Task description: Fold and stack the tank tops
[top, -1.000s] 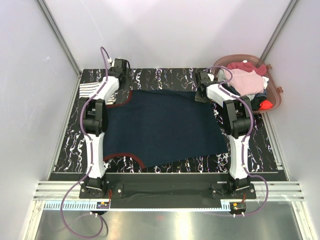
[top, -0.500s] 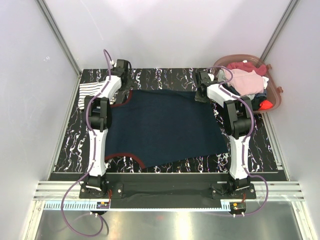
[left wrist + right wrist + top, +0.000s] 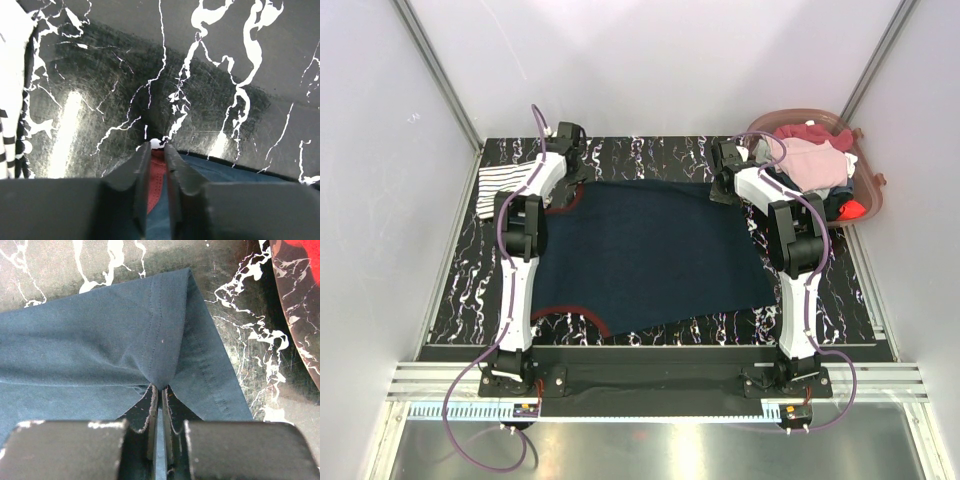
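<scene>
The navy tank top [image 3: 650,250] lies spread on the black marbled table [image 3: 650,155], dark red trim at its left side. My left gripper [image 3: 568,172] is at its far left corner, shut on the dark red trim [image 3: 156,175] between the jaws. My right gripper [image 3: 723,188] is at its far right corner, shut on a pinched fold of the navy cloth [image 3: 159,377]. The white striped tank top [image 3: 500,180] lies folded at the table's far left, just left of my left arm; its edge shows in the left wrist view [image 3: 10,100].
A brown basket [image 3: 865,165] full of pink, red and dark clothes stands at the far right, off the table's corner; its rim shows in the right wrist view [image 3: 295,305]. White walls close in the table on three sides.
My left gripper has come down and closed on the navy top's strap. The right arm has hardly moved.
</scene>
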`<state>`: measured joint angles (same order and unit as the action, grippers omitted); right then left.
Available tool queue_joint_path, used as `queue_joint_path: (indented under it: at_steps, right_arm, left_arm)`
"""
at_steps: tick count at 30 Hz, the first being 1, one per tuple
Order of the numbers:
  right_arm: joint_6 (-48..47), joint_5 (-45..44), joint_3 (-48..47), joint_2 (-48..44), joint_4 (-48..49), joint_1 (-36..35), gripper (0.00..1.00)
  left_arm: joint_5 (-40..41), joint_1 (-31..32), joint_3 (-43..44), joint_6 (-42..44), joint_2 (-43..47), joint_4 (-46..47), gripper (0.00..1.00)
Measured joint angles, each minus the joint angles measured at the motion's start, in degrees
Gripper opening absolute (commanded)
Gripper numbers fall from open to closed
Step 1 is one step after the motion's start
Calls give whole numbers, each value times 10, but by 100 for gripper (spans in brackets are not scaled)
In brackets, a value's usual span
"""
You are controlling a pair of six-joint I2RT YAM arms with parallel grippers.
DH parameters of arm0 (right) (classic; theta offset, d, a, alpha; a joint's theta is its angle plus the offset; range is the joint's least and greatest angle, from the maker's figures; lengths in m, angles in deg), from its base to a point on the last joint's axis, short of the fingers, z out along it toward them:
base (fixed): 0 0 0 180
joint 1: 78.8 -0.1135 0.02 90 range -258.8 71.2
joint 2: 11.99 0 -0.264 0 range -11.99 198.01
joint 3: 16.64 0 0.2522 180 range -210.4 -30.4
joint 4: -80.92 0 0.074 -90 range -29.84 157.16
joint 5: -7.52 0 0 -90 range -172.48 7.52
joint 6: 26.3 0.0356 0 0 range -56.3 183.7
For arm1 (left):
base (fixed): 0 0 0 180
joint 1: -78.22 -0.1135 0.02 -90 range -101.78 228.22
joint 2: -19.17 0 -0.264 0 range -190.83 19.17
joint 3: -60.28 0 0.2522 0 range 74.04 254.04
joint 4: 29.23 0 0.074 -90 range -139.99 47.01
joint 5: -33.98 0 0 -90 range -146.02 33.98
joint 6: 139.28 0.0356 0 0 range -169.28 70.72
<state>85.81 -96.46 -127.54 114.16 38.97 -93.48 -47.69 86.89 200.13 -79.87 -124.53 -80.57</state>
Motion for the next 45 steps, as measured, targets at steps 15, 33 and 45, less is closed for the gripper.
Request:
queue_joint_path:
  at_steps: [15,33,45]
  right_arm:
    - [-4,2,-92,0,-48,1,7]
    - [1,111,-143,0,-96,59,6]
    - [2,141,-142,0,-115,76,6]
  left_arm:
    - [-2,1,-71,11,61,34,0]
    - [-10,18,-340,43,264,184,0]
    - [21,76,-509,54,389,256,0]
